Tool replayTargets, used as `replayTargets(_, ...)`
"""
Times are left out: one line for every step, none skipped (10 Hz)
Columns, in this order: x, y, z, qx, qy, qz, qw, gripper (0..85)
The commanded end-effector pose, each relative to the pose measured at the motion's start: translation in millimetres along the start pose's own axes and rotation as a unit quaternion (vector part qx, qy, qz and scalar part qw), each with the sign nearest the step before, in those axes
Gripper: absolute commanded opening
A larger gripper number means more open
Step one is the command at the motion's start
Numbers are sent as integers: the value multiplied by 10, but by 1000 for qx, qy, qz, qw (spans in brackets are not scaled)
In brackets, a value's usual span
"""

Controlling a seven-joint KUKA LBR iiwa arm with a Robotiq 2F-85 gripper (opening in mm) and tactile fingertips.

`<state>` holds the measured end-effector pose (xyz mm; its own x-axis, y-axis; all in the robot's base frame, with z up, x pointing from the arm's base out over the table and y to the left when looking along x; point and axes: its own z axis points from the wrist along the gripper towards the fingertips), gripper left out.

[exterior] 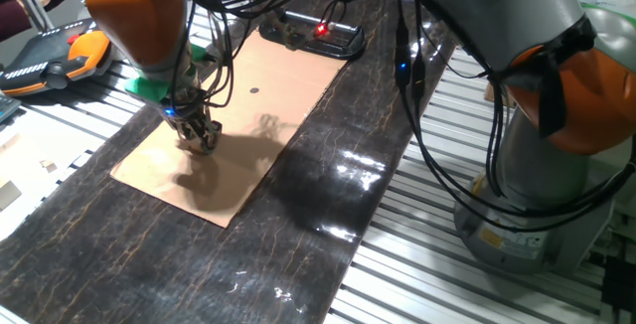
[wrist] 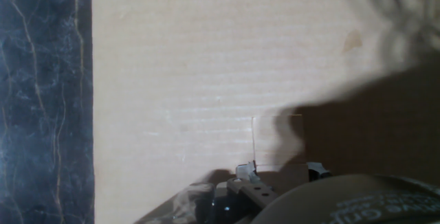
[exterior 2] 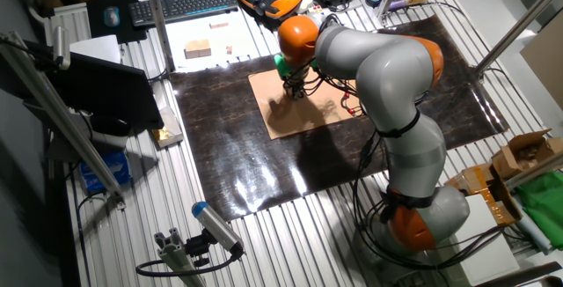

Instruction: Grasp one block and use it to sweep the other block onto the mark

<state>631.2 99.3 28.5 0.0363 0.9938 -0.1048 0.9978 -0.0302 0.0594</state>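
Pincer (exterior: 200,137) low on the cardboard (exterior: 248,115), near the mark (exterior: 254,91); perhaps grasping a block (wrist: 278,140), cannot tell.

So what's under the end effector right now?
Tan cardboard on the dark mat, in the arm's shadow. The end effector sits low over it; its own body hides whether a block lies between the fingers.

A ribbed aluminium table (exterior 2: 290,234) filled most of both fixed views, with a dark marbled mat (exterior 2: 237,155) across its middle. At upper left of the other fixed view sat a black keyboard (exterior 2: 185,3) and a mouse (exterior 2: 110,15); glare streaked the mat
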Motion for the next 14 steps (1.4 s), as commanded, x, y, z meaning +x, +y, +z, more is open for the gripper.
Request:
replayTargets(-15, -5, 5, 0, 0, 0, 1000, 7)
replayTargets(-25, -9, 6, 0, 0, 0, 1000, 7)
replayTargets(-36, -13, 7, 0, 0, -1, 1000, 7)
replayTargets(-53, -16, 10, 0, 0, -2, 1000, 7)
replayTargets(-71, -18, 14, 0, 1, -3, 1000, 7)
replayTargets(-84, -18, 17, 0, 1, -4, 1000, 7)
replayTargets(-94, -22, 19, -1, 0, -4, 1000, 7)
replayTargets(-99, -22, 17, -1, 0, -4, 1000, 7)
replayTargets(-106, -22, 12, -1, -1, -5, 1000, 7)
replayTargets(-115, -20, 8, -1, -1, -6, 1000, 7)
replayTargets(-125, -20, 7, -1, -1, -7, 1000, 7)
replayTargets(-135, -20, 6, -1, -1, -7, 1000, 7)
replayTargets(-139, -20, 7, -2, -1, -8, 1000, 7)
replayTargets(-139, -20, 6, -2, -2, -8, 1000, 7)
